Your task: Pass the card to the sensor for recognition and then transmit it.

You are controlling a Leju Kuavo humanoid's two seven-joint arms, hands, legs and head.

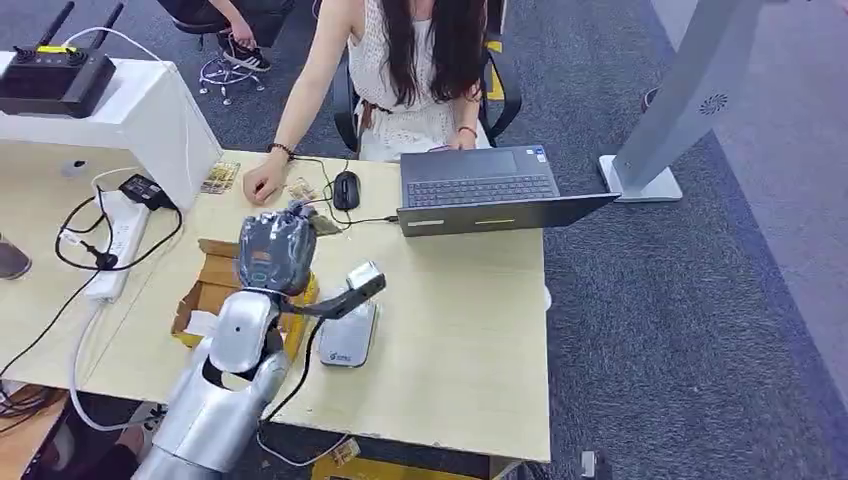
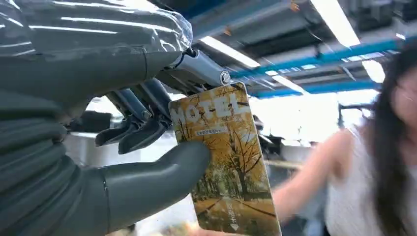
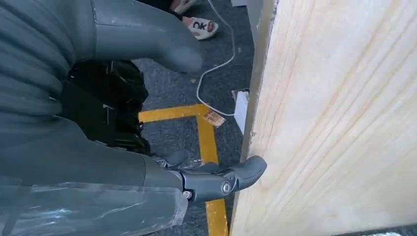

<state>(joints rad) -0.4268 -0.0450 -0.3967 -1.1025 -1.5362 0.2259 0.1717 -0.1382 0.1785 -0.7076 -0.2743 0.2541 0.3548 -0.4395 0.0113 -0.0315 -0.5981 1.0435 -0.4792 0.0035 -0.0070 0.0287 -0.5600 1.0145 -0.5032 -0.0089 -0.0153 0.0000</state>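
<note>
Card [image 2: 223, 162], a yellow "MOTEL" key card, was pinched between thumb and fingers of the left hand [image 1: 277, 252], raised above the table [image 1: 470, 330] and beyond the flat grey sensor [image 1: 349, 336], toward the person's hand [image 1: 263, 184]. Handing it over well probably meant keeping the pinch firm until that hand took hold. Laptop [image 1: 490, 190], cardboard box [image 1: 205, 290] and mouse [image 1: 346, 189] crowded nearby; the right hand [image 3: 211, 179] hung empty, fingers loose, beside the table edge.

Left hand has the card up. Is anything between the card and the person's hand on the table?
Yes, another card and the mouse's cable. The left hand pinches the card, and the person's hand lies just beyond on the table.
</note>
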